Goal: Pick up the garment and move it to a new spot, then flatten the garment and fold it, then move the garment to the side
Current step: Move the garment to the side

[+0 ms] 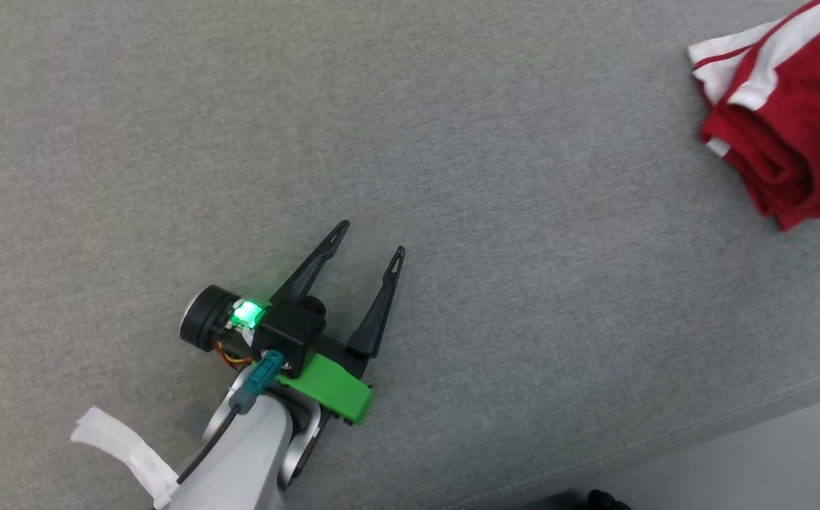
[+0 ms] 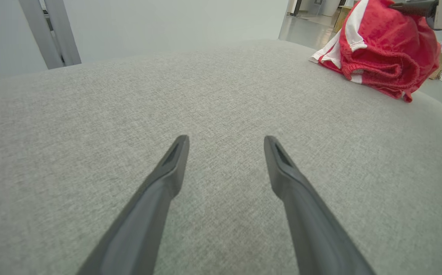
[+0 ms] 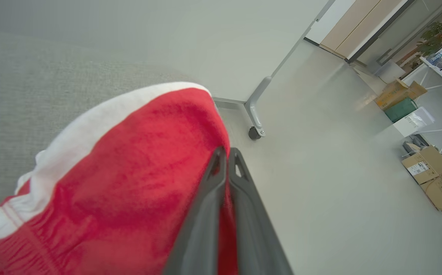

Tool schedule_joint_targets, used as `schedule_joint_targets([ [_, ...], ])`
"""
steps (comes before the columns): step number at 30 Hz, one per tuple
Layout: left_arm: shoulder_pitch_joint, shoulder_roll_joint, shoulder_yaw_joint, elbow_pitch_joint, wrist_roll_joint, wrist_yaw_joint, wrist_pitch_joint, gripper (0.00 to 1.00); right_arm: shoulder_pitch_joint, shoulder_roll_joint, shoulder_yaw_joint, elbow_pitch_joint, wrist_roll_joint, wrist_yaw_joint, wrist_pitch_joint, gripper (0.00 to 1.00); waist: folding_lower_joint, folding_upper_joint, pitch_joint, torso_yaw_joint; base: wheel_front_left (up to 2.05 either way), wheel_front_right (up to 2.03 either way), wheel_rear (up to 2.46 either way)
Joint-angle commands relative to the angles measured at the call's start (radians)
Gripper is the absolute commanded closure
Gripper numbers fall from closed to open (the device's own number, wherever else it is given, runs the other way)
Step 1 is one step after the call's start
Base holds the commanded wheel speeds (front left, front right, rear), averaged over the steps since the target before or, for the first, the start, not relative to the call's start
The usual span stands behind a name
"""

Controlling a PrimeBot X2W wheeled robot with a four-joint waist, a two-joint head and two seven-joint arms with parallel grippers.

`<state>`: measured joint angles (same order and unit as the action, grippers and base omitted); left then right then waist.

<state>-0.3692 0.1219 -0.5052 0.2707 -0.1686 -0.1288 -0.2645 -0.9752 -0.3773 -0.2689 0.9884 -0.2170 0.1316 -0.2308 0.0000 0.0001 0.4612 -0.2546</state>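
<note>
While one left hand [image 1: 371,239] is hovering wide open at 7 o'clock over the grey worktop [image 1: 523,319], one right hand [image 3: 227,150] is pinching one red-and-white garment [image 1: 792,120], bunching at 2 o'clock

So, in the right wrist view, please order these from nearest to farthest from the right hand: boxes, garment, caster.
1. Garment, held in the right hand.
2. Caster, just beyond, on the floor.
3. Boxes, at the far right.
</note>
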Motion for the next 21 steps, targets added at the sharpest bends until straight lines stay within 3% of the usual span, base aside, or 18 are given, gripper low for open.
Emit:
schedule_joint_targets([
  [1,-0.025,0.004,0.004,-0.003,0.001,-0.003,0.001,0.00,-0.010,-0.024,-0.042,0.002,-0.035,-0.002,0.009,1.00,0.0000,-0.0001,0.087,0.092,0.00,0.00,0.00],
  [4,-0.029,0.001,0.004,-0.003,-0.002,-0.003,0.001,0.00,-0.012,-0.049,-0.149,-0.025,-0.124,-0.002,0.017,1.00,0.0000,-0.0001,0.088,0.102,0.00,0.00,0.00],
  [5,-0.028,0.002,0.005,-0.002,-0.002,-0.003,0.001,0.00,-0.009,-0.049,-0.178,-0.034,-0.145,-0.002,0.012,0.89,0.0000,-0.0001,0.085,0.102,0.00,0.00,0.00],
  [6,-0.024,0.002,0.006,0.001,-0.004,-0.003,0.001,0.00,-0.004,-0.044,-0.207,-0.047,-0.174,-0.002,0.007,0.05,0.0000,-0.0001,0.081,0.103,0.00,0.00,0.00],
  [7,-0.021,0.001,0.008,0.004,-0.005,-0.003,0.001,0.00,0.000,-0.035,-0.231,-0.058,-0.193,-0.002,0.004,0.00,0.0000,-0.0001,0.076,0.102,0.00,0.00,0.00],
  [13,0.005,-0.010,0.036,0.014,-0.013,-0.003,0.001,0.00,0.002,0.063,-0.318,-0.137,-0.246,-0.002,-0.032,0.00,0.0000,-0.0001,0.020,0.101,0.00,0.00,0.00],
  [21,0.046,-0.033,0.132,0.026,-0.006,-0.003,0.001,0.00,0.068,0.230,-0.142,-0.357,-0.126,-0.002,-0.035,0.00,0.0000,-0.0001,-0.085,0.121,0.00,0.00,0.00],
])
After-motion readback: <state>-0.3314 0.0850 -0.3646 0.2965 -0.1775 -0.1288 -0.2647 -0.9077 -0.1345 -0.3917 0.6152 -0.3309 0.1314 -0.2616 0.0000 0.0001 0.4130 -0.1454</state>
